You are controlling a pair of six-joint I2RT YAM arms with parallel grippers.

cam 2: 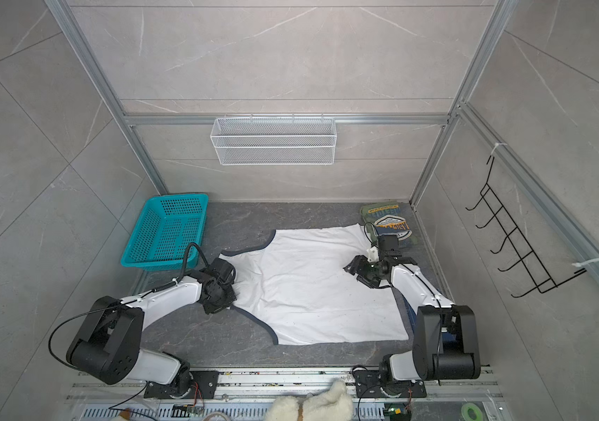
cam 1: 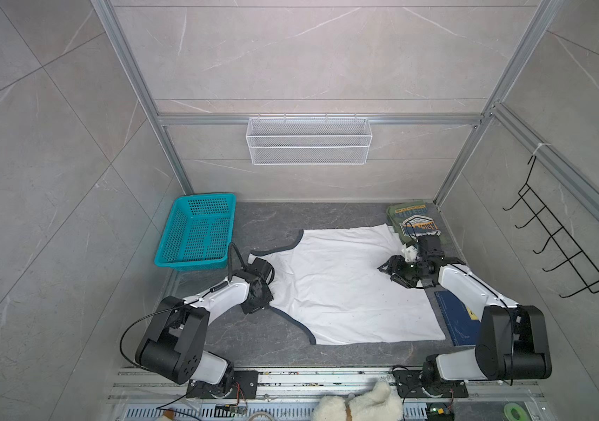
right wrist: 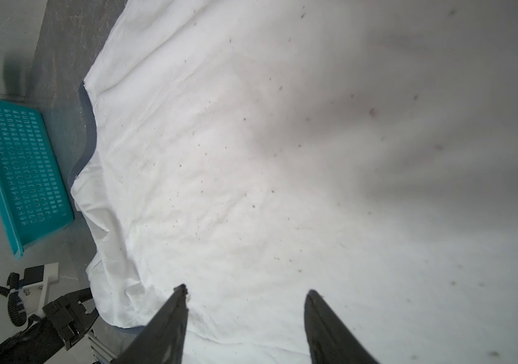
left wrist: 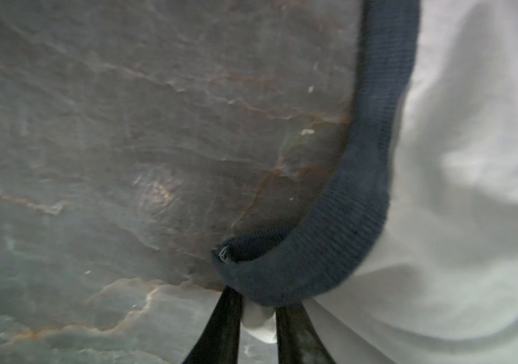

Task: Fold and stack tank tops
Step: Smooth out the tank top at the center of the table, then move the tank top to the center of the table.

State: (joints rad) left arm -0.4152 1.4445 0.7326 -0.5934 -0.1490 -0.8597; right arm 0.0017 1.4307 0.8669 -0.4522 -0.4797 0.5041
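on the table (cam 1: 272, 218) the white tank top (cam 1: 345, 291) is lying flat, unfolded; the olive green tank top (cam 1: 400, 215) is sitting folded in the far right corner. the right gripper (cam 1: 391, 274) is hovering, jaws apart, over the white cloth; the left gripper (left wrist: 257, 302) is pinching its navy trim (left wrist: 361, 205). first fold is starting, i reckon; next, the right is needing a hold before lifting.

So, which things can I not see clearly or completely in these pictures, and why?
Left gripper: fingertips covered by the white tank top's navy trim in the left wrist view; its own wrist hides it in both top views.
Olive green tank top: near edge behind the right arm; print too small to read.
Dark blue tank top: partly under the right arm.
Plush toy: cut off by the lower edge, both top views.
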